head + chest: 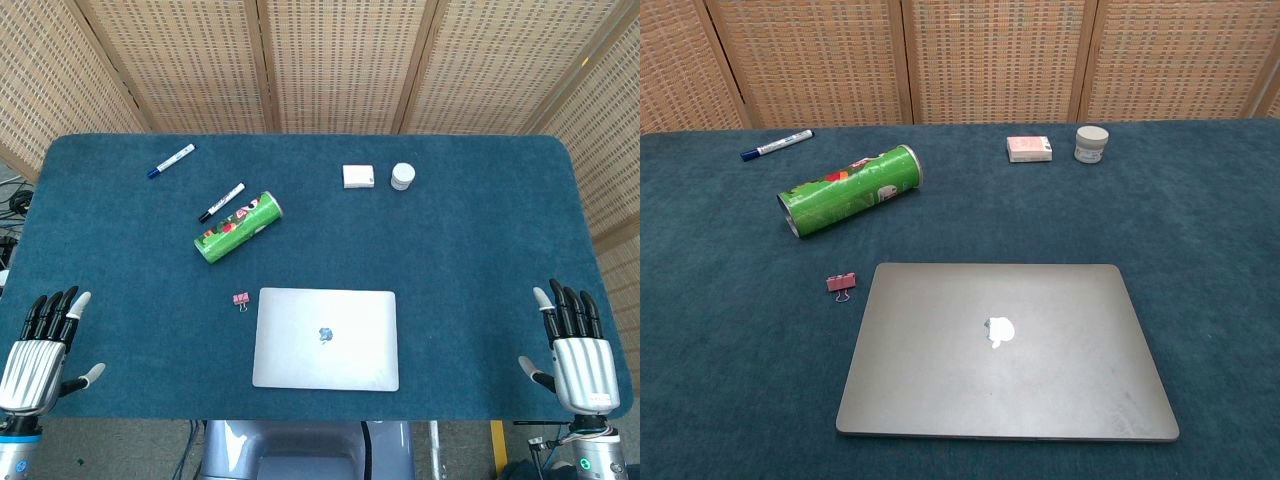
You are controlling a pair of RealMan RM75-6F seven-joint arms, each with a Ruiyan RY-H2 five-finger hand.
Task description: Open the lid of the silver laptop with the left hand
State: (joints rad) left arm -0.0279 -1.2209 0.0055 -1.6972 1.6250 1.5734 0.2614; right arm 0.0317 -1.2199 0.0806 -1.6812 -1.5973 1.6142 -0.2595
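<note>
I am holding my left hand [42, 348] and my right hand [577, 352] flat at the table's near corners, fingers spread and holding nothing. The silver laptop [326, 338] is lying closed between them at the near edge, a pink binder clip [241, 299] sitting just beside its far-left corner.

Bright, even light across both views, coming from above and diffuse. Shadows are faint: a thin soft one hugs the green can [848, 191] in the chest view, and barely a dark rim shows under the silver laptop [1005, 350]. The lid carries a dull, cloudy sheen, no hard glare; its logo glints white. Focus is crisp on the bench [480, 260] felt and the woven screens [340, 60]. In the head view, the bench edges bow slightly outward, a mild wide-angle bend. No motion blur anywhere.
</note>
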